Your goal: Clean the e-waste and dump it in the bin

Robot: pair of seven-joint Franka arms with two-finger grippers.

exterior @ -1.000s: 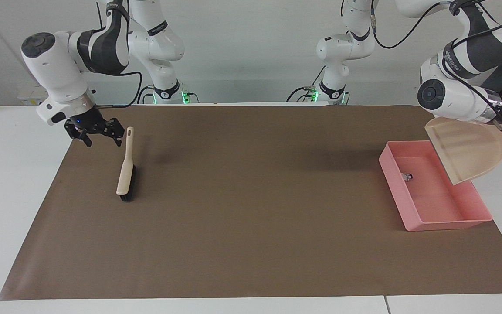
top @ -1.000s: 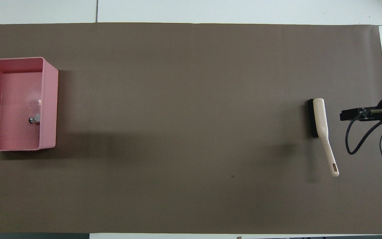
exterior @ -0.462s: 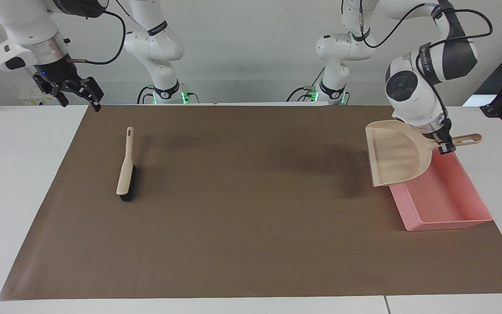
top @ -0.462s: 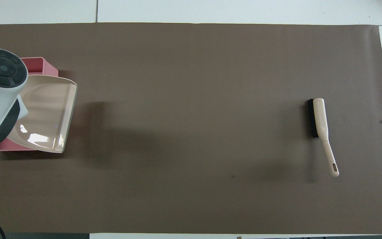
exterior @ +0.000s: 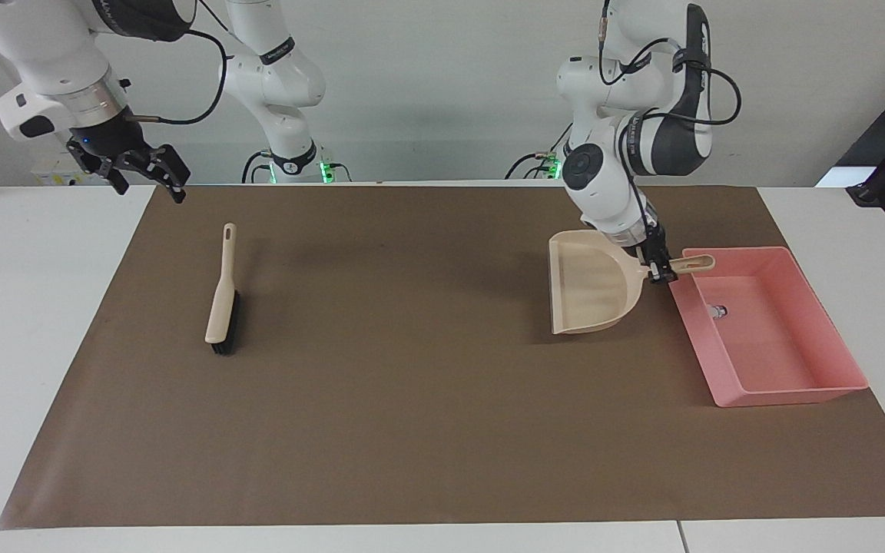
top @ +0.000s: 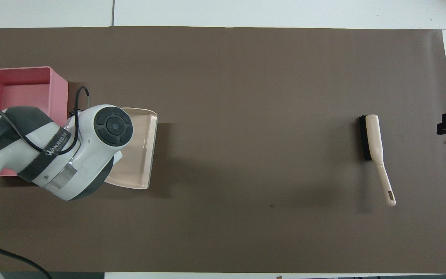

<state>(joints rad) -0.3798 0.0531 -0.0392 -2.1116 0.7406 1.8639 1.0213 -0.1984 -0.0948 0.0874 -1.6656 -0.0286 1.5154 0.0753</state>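
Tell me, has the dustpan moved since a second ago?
Yes. The dustpan, held by the left gripper, was tipped over the bin; now it sits beside the bin, toward the table's middle.

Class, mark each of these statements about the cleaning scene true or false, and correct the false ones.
1. The left pincer is shut on the dustpan's handle. True.
2. The dustpan is inside the pink bin. False: it is beside the bin, over the brown mat.
3. The right pincer holds the brush. False: it is open and up in the air; the brush lies on the mat.
4. A small piece of e-waste lies in the bin. True.
5. The brush lies toward the left arm's end of the table. False: it lies toward the right arm's end.
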